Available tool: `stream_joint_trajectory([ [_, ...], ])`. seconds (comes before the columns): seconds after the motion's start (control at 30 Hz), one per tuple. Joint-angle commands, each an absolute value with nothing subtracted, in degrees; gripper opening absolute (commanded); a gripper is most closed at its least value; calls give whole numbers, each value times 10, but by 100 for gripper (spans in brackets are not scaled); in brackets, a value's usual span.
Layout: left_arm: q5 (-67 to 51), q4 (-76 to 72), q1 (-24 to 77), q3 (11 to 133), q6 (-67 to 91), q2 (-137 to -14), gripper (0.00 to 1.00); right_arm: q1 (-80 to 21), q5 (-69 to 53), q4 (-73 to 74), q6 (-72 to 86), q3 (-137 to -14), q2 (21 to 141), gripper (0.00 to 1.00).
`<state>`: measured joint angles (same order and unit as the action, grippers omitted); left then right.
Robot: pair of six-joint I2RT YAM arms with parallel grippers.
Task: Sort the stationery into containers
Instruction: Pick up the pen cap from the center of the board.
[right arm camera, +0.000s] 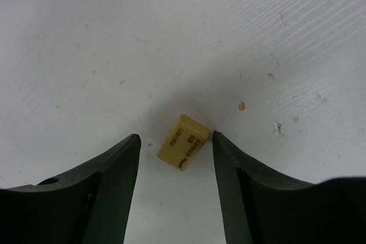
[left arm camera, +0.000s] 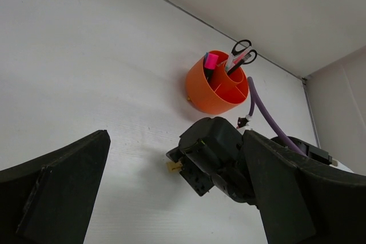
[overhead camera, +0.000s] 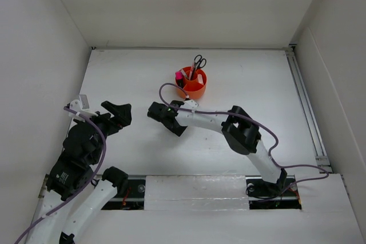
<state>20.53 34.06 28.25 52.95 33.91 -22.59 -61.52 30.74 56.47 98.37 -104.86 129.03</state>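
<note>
A small tan eraser with printed lettering lies on the white table, tilted, between the jaws of my right gripper. The jaws are open. The right fingertip is at the eraser's corner and the left one stands apart. The eraser peeks out beside that gripper in the left wrist view. The orange organiser stands behind, holding black-handled scissors and a pink-capped highlighter. My left gripper is open and empty, to the left of the right gripper.
The right arm's purple cable loops close to the organiser's left side. White walls enclose the table, with a metal rail along the right edge. The organiser is the only thing standing on the table.
</note>
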Motion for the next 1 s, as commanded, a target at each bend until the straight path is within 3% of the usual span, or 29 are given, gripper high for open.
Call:
stream_joint_trajectory([
  [0.0,205,321,279,526,337,-219,100,-613,263,578,987,-1047,1320,59],
  [0.17,205,321,279,526,337,-214,100,-613,256,570,987,-1034,1320,43],
  [0.3,200,321,279,526,332,-208,100,-602,250,570,976,-1028,1325,41],
  [0.47,200,321,279,526,332,-203,100,-597,229,552,952,-1007,1331,25],
  [0.5,200,321,279,526,332,-203,100,-592,215,542,952,-1000,1331,2],
  [0.83,194,316,279,526,332,-208,100,-598,292,385,809,-904,1195,0],
  [0.97,194,316,279,526,332,-208,100,-599,393,445,796,-904,1126,0],
])
